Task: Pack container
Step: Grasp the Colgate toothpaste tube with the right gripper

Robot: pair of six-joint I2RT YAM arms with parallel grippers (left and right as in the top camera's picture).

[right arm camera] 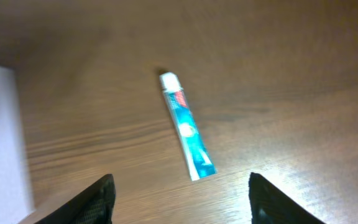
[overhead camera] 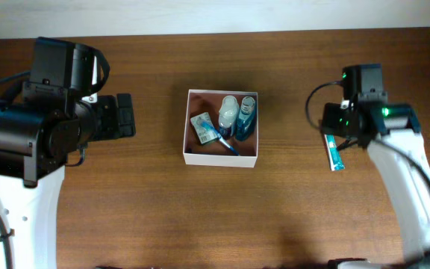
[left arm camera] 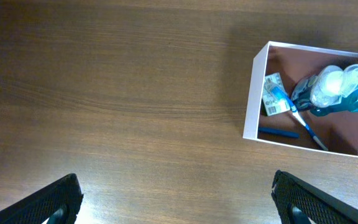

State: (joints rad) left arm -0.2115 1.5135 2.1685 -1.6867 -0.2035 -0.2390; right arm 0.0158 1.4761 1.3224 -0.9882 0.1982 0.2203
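Done: several toiletries (overhead camera: pixel 228 113) inside square shallow white box (overhead camera: pixel 221 158), frame centre | To pack: teal-and-white toothpaste tube (right arm camera: pixel 187 127) on table (overhead camera: pixel 125 209), frame right | left pincer (left arm camera: pixel 179 205), right pincer (right arm camera: pixel 182 199) both released, empty

Ctr of overhead frame: container (overhead camera: pixel 221 160) on counter (overhead camera: pixel 155 202). Inside, L to R: carton (overhead camera: pixel 202 127), bottle (overhead camera: pixel 229 111), 2nd bottle (overhead camera: pixel 246 116), touching; toothbrush (overhead camera: pixel 226 144) diagonal below. Frame R, well apart from container: toothpaste tube (overhead camera: pixel 336 155) flat on counter.
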